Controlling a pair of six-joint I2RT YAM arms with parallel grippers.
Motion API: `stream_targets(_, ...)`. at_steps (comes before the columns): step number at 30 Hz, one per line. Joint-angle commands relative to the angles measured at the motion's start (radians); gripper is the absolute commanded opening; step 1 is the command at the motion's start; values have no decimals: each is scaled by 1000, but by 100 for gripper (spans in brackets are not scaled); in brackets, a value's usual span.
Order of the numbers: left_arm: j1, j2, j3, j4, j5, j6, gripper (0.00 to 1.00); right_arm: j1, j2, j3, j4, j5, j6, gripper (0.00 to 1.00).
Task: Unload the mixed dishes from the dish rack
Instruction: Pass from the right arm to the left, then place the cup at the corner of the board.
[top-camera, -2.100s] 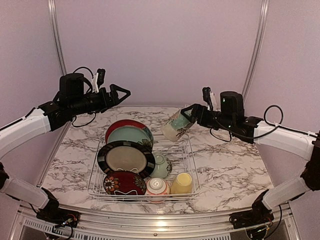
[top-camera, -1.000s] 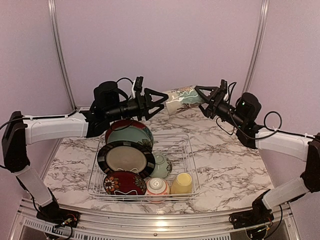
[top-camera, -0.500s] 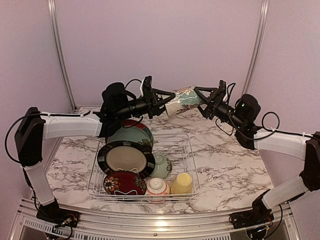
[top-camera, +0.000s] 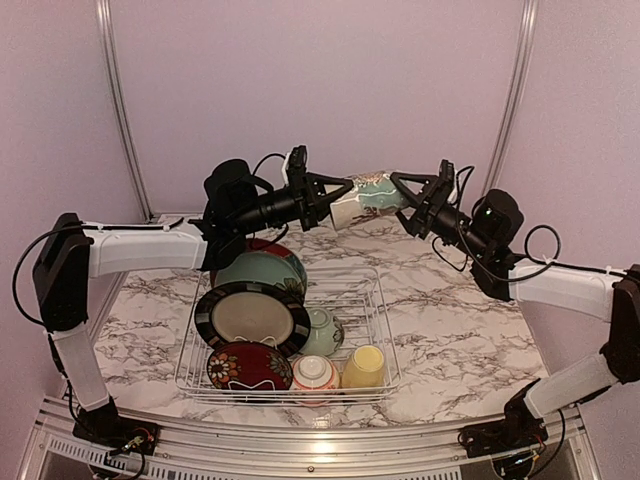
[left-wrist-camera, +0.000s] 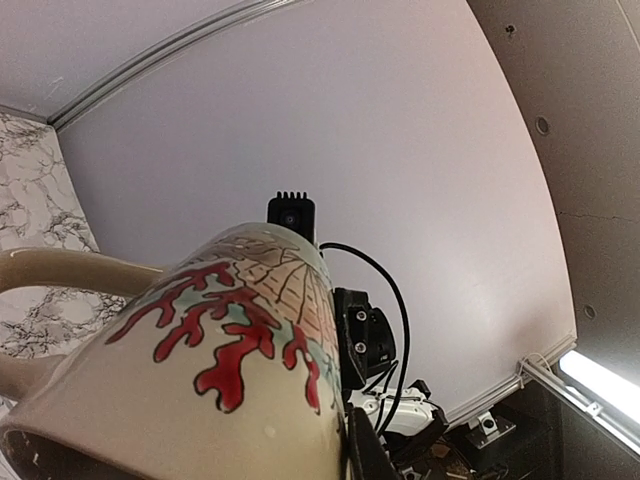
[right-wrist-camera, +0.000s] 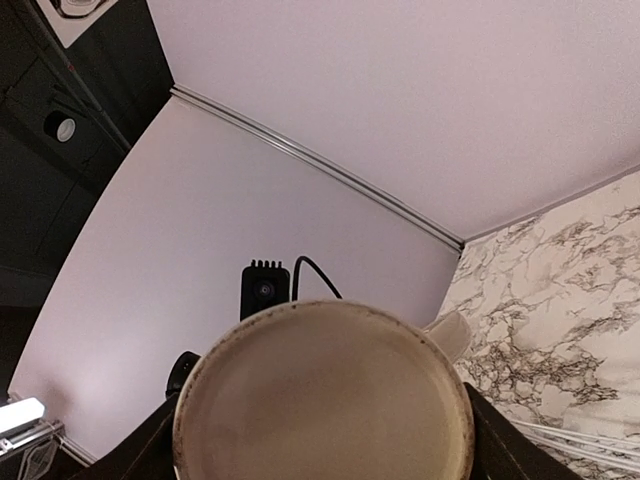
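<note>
I am seeing the dish rack (top-camera: 364, 300) sitting at the near middle of the tabletop (top-camera: 465, 335), its red plate (top-camera: 258, 245) showing only as a sliver behind the teal-floral plate (top-camera: 262, 272) and my left arm (top-camera: 140, 250). Above the far edge the patterned tall cup (top-camera: 368, 195) is hanging level, long axis left to right. Its mouth is facing the left gripper (top-camera: 341, 201), which is pinching its rim, and its base the right gripper (top-camera: 401, 197), which is clasping that end; both wrist views are cropping the fingers.

red plate (top-camera: 272, 244) mostly hidden behind teal plate (top-camera: 262, 272), patterned cup (left-wrist-camera: 200, 380) cut off at bottom edge
</note>
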Motion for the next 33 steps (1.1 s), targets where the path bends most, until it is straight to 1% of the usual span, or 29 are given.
stream_targets(1,0,-2,67,-48,38,61,0,0,-55,22,44,30,-89,40)
stream_targets(2,4,-3,84,-60,48,72,0,0,-64,23,18,38,-104,54)
stream_targets(4,12,-11,116,-111,57,105,0,0,-78,32,-43,63,-140,78)
stream_targets(6,20,-25,143,-182,52,155,0,0,-92,46,-105,85,-177,97)
stream_targets(7,23,-33,150,-202,50,170,0,0,-100,51,-133,94,-192,98)
stream_targets(10,37,-50,155,-224,46,183,0,0,-115,65,-184,108,-229,98)
stream_targets(16,65,-78,144,-211,51,189,0,-3,-131,52,-189,130,-237,99)
stream_targets(19,88,-113,159,-284,39,244,0,-4,-143,57,-232,146,-280,99)
stream_targets(21,106,-149,188,-385,20,315,0,-5,-151,70,-291,158,-323,98)
stream_targets(23,124,-174,242,-536,-16,409,0,-4,-157,87,-335,158,-365,98)
stream_targets(24,133,-183,281,-663,-42,481,0,-4,-157,105,-366,157,-391,99)
stream_targets(25,141,-192,319,-724,-79,533,0,-4,-155,121,-412,159,-418,98)
stream_targets(26,150,-202,352,-851,-118,583,0,-4,-151,139,-458,166,-449,99)
stream_targets(27,164,-210,381,-936,-160,624,0,-3,-146,154,-501,175,-476,99)
stream_targets(33,261,-247,513,-1307,-378,781,0,-2,-92,254,-728,210,-629,98)
